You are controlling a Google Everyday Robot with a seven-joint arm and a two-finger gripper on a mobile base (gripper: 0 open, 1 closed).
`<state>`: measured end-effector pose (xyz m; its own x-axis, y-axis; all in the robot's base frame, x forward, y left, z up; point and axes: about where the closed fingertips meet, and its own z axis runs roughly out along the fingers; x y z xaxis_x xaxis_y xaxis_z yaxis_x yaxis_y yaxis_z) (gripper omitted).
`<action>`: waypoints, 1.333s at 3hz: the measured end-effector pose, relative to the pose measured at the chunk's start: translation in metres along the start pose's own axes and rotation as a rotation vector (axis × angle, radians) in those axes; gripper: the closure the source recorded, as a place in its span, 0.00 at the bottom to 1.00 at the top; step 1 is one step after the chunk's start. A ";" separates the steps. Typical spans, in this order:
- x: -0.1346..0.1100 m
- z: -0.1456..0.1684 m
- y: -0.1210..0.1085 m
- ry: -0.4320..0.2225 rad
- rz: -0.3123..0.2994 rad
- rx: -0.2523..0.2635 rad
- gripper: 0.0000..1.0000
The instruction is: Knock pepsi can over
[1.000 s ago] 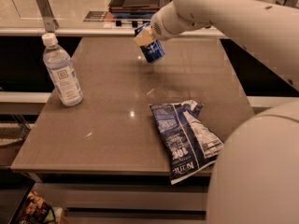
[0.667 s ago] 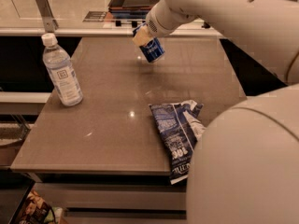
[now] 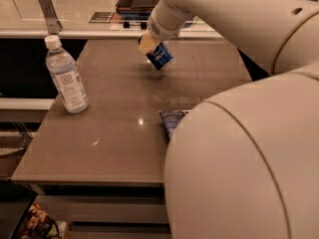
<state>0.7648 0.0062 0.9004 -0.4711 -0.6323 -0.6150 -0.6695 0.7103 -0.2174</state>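
Cream-white, our gripper (image 3: 148, 43) hangs over the far part of the brown table (image 3: 114, 133); it is closed around the pepsi can and grips it. Right against its tip we see the blue pepsi can (image 3: 160, 58), tilted. Nearer us lies a chip bag (image 3: 172, 121), mostly hidden by our arm (image 3: 239, 163). A water bottle (image 3: 66, 78) stands upright near the left edge.

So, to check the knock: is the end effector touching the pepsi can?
Touching. The camera view shows the end effector, over the far side of the table, pressed against the tilted pepsi can, no gap between.
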 end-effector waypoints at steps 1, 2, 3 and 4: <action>0.005 0.013 0.004 0.035 -0.009 -0.025 1.00; 0.008 0.028 0.010 0.073 -0.019 -0.062 1.00; 0.013 0.050 0.020 0.086 -0.020 -0.133 1.00; 0.014 0.068 0.030 0.061 -0.020 -0.198 1.00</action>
<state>0.7775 0.0394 0.8337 -0.4865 -0.6677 -0.5635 -0.7761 0.6265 -0.0723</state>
